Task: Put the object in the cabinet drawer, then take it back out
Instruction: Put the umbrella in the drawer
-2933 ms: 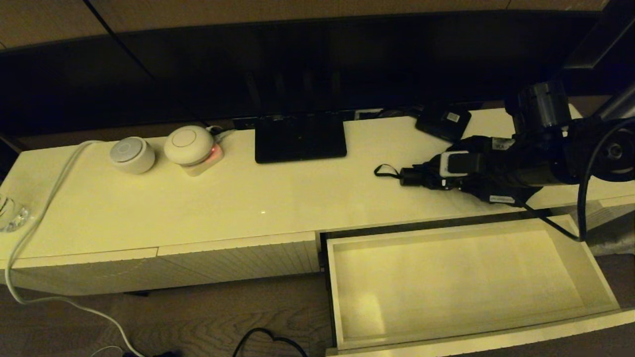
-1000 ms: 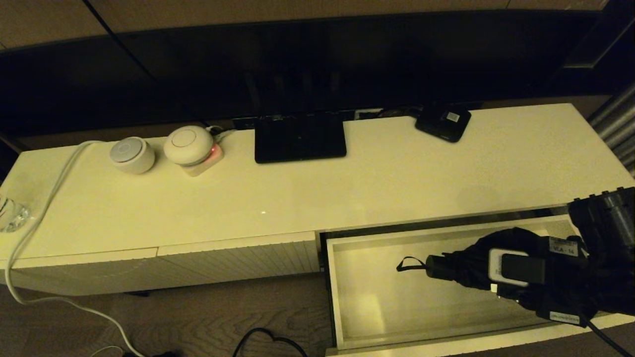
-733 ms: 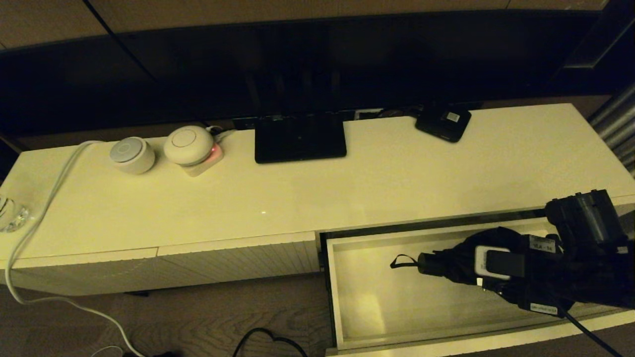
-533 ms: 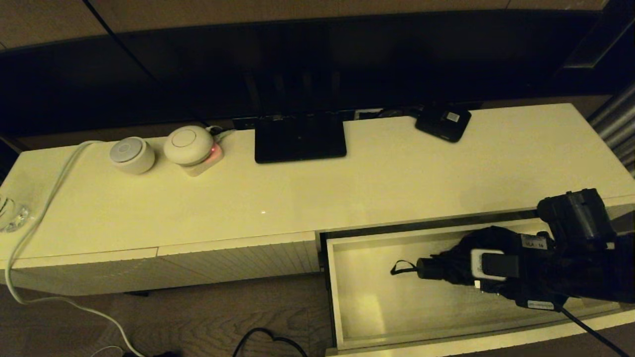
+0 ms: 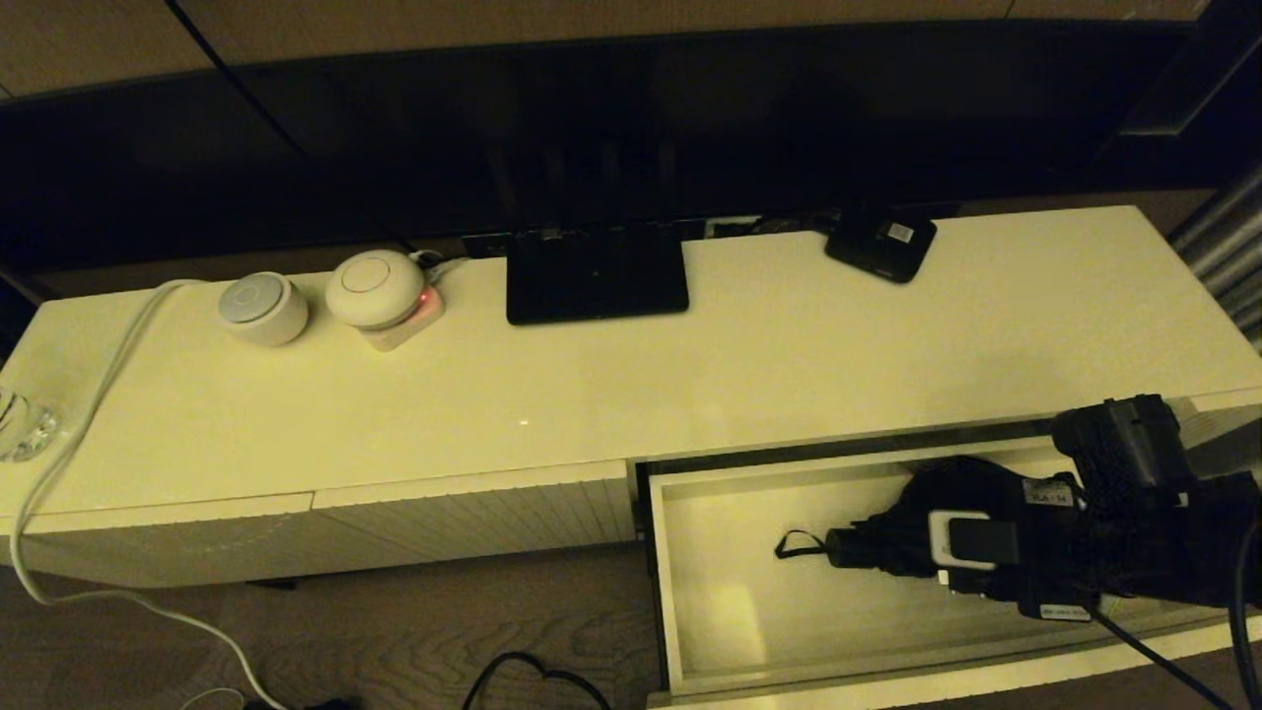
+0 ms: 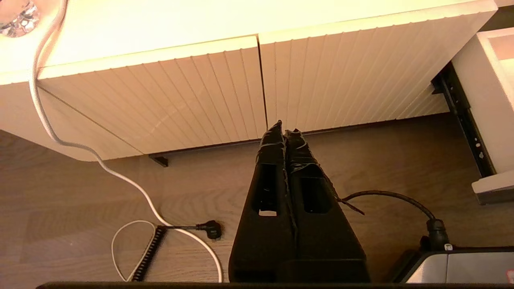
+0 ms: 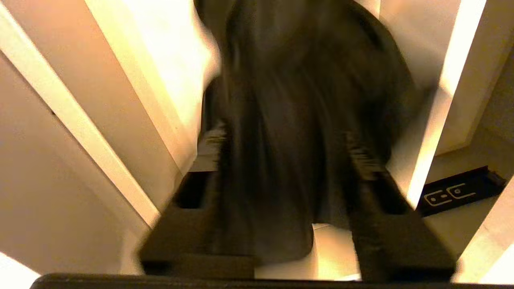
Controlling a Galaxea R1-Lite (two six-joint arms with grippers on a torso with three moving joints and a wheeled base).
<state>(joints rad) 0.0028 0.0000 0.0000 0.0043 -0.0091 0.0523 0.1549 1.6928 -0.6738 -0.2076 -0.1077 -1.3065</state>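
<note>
Down inside the open cabinet drawer (image 5: 690, 631) now: black umbrella (image 5: 902, 532) low over the drawer floor, toward the right half, gripped by the right end effector (image 5: 971, 542). Fingers straddling the baggy fabric, one on each side in the right wrist view (image 7: 363, 160), clenched on the bundle. Long axis running along the drawer's width, handle and wrist loop (image 5: 789, 543) pointing toward the robot's left, fabric end back under the wrist. So the umbrella lies beneath the downward-pointing end effector, crosswise to it. Resting on the drawer floor or hanging just above it: hard to tell, probably very close.

Left end effector (image 6: 284, 130) parked well off to the left, pressed closed on nothing, above the floor before the ribbed cabinet fronts (image 6: 200, 88). Right arm by far the nearer.

Writing: small white tags on the right wrist, too small to read; likewise the white label on the flat black box (image 5: 880, 244) at the back of the worktop (image 5: 789, 355).
</note>
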